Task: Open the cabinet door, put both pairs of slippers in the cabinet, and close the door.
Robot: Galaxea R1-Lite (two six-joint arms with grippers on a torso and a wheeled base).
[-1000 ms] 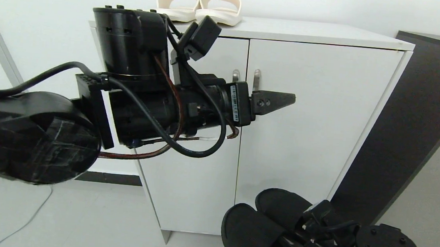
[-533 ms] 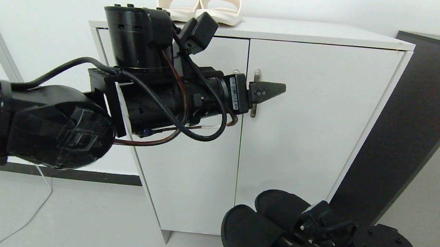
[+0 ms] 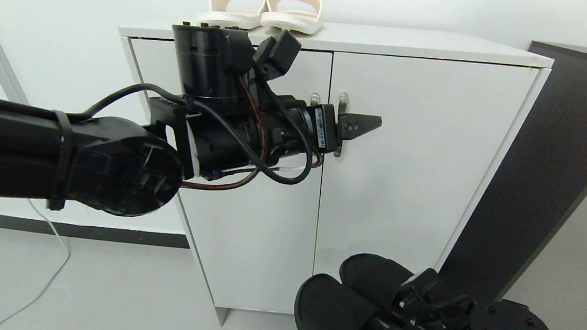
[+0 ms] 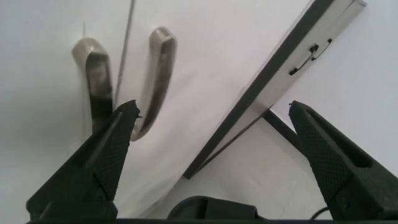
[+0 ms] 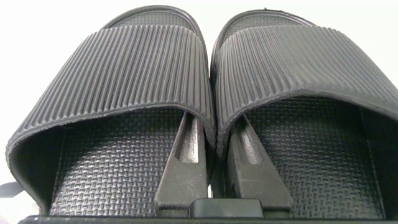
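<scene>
Centres on white cabinet (image 3: 406,207), standing on pale floor against white wall, both doors shut, left door (image 3: 246,224) and right door (image 3: 421,160) meeting at a seam down the cabinet front. Has dark panel (image 3: 554,156) just beside cabinet's right side, slanting in head view. Places left gripper (image 3: 367,123) (image 4: 211,112) in front of cabinet's upper half, level with the handles, reaching across the seam with its tip over the right door. Shows its fingers (image 4: 99,168) spread wide apart in left wrist view, nothing held between them, one finger close in front of the handles, contact not clear. Holds black slippers (image 3: 345,302) (image 5: 149,81) low in front of cabinet, below the right door's lower part, side by side and touching each other. Grips them with right gripper (image 3: 411,305) (image 5: 214,162): one finger (image 5: 183,162) inside each slipper under the ribbed strap, the two inner side walls pinched together between. Leaves cream slippers (image 3: 265,5) on cabinet top, toward its back, above the left door, side by side and touching. Carries two metal handles (image 3: 342,103) (image 4: 155,74) on cabinet front, one per door, either side of the seam, near the top. Trails thin grey cable (image 3: 44,281) over floor, well left of cabinet.
</scene>
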